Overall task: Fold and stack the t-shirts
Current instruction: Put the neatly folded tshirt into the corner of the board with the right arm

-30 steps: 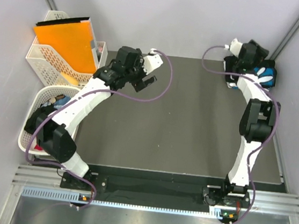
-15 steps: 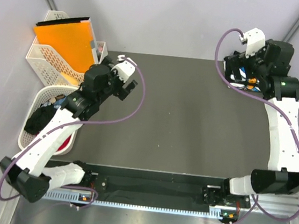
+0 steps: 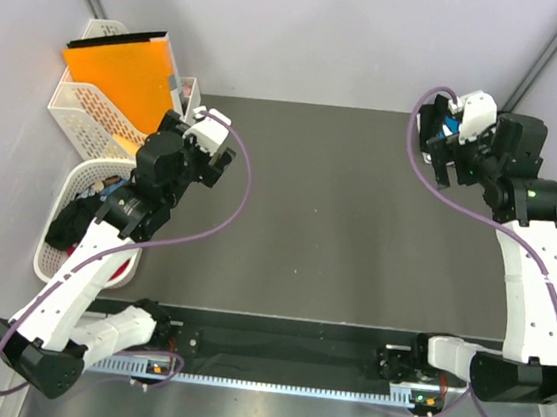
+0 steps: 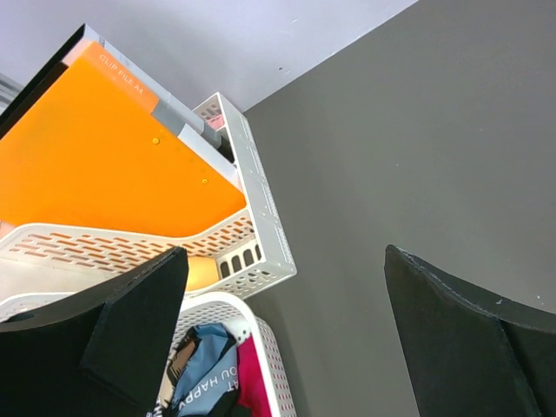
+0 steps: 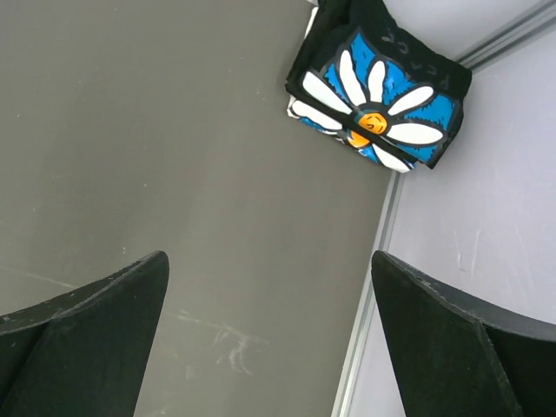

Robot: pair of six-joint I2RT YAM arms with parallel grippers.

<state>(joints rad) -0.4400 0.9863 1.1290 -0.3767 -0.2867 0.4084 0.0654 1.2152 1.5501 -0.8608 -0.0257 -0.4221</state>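
Observation:
A folded black t-shirt [image 5: 375, 97] with a white-and-blue flower print lies in the table's back right corner; in the top view only part of it [image 3: 452, 130] shows behind the arm. My right gripper [image 5: 268, 256] [image 3: 434, 151] hovers open just in front of it, holding nothing. More t-shirts [image 4: 201, 375], blue, pink and black, lie crumpled in the round white basket [image 3: 52, 248] at the left. Above the table beside that basket, my left gripper [image 4: 283, 254] [image 3: 208, 160] hangs open and empty.
An orange folder [image 3: 123, 70] [image 4: 95, 148] stands in a white lattice tray [image 3: 73, 110] [image 4: 261, 204] at the back left, behind the round basket's rim [image 4: 265, 347]. Grey walls close in on both sides. The dark table mat [image 3: 337, 225] lies between the arms.
The right gripper has drawn back from the folded shirt in the corner and opened wide. The left arm has swung left and slightly to the front, toward the baskets, staying open.

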